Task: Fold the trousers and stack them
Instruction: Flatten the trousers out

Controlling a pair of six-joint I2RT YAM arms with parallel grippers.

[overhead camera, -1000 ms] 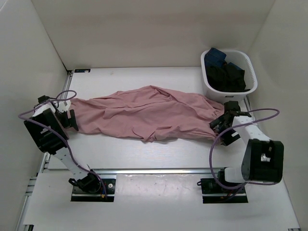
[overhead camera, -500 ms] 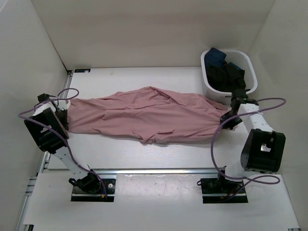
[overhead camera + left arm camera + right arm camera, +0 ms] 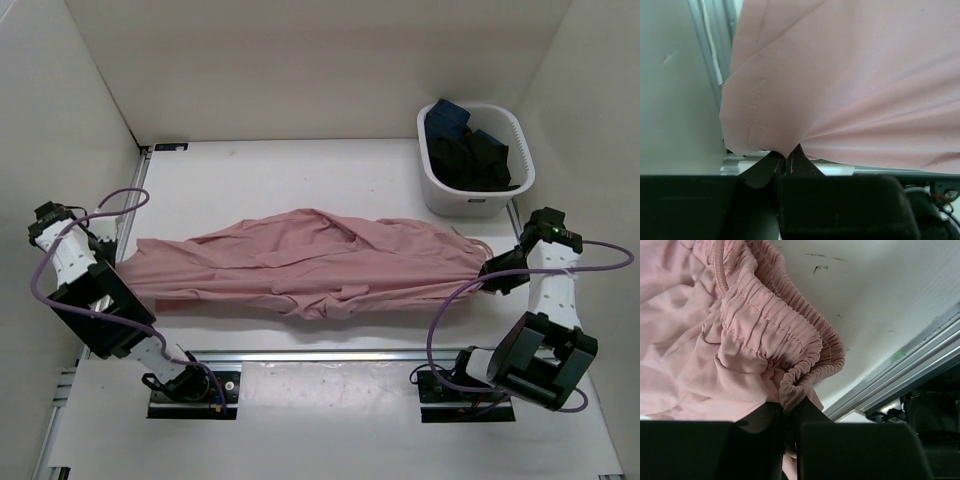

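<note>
The dusty-pink trousers [image 3: 300, 262] are stretched taut left to right across the white table between my two grippers. At the left end, my left gripper [image 3: 122, 268] is shut on a hemmed leg corner; in the left wrist view its fingertips [image 3: 786, 154] pinch the fabric [image 3: 850, 75], which fans out from them. My right gripper [image 3: 487, 272] is shut on the gathered elastic waistband at the right end. In the right wrist view, a bunch of the waistband [image 3: 770, 335] is caught between that gripper's [image 3: 790, 407] closed jaws. The cloth sags and creases in the middle.
A white basket [image 3: 470, 197] holding dark navy and black clothes [image 3: 470, 150] stands at the back right, just behind the right arm. A metal rail [image 3: 320, 355] runs along the table's near edge. White walls close in the left, right and back sides.
Both grippers closed on the trousers' ends and pulled apart, the left going left and nearer, the right going right. The trousers went from lying loose to stretched out.
</note>
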